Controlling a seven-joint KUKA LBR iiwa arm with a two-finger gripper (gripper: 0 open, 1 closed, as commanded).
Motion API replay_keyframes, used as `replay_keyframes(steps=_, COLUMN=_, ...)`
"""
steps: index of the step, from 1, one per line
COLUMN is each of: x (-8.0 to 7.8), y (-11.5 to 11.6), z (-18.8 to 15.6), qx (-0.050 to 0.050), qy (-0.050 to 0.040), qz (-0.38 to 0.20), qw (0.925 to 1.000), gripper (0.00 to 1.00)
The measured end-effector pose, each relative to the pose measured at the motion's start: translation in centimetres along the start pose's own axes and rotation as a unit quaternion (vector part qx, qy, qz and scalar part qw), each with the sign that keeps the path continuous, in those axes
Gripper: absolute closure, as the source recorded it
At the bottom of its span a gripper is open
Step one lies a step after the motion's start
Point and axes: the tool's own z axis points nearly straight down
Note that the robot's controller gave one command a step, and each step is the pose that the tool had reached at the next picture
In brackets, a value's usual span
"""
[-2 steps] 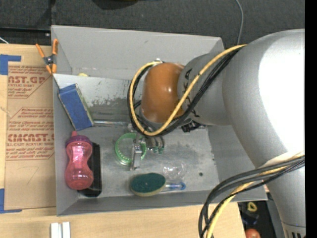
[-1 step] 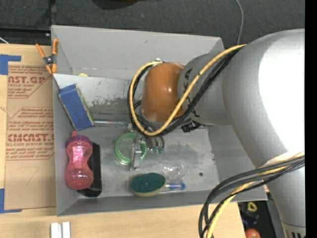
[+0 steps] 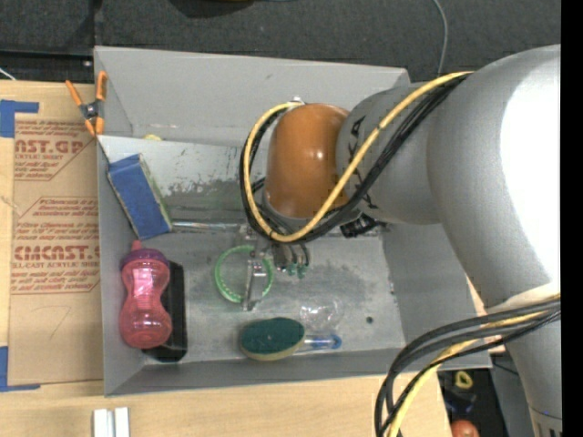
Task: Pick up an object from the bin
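My gripper (image 3: 276, 276) hangs below the orange cover over the middle of the bin, open. Its left finger (image 3: 258, 282) stands at the right rim of a clear green ring-shaped cup (image 3: 230, 274) lying on the bin floor; the right finger is just beside the ring, with nothing visibly clamped between them. A dark green oval scrubber (image 3: 271, 337) lies near the front wall, below the gripper. To the right of the scrubber lies a crumpled clear plastic piece.
A pink bottle (image 3: 145, 299) lies along the left wall on a black flat thing (image 3: 176, 330). A blue block (image 3: 138, 195) leans in the back left corner. The arm and its cables cover the bin's right part.
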Motion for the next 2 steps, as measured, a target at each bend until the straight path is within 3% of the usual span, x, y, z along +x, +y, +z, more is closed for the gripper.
replay_keyframes(steps=2, x=0.0, y=0.1, z=-7.2, qx=-0.001, qy=-0.0018, qz=0.000, qw=1.0000, gripper=1.00)
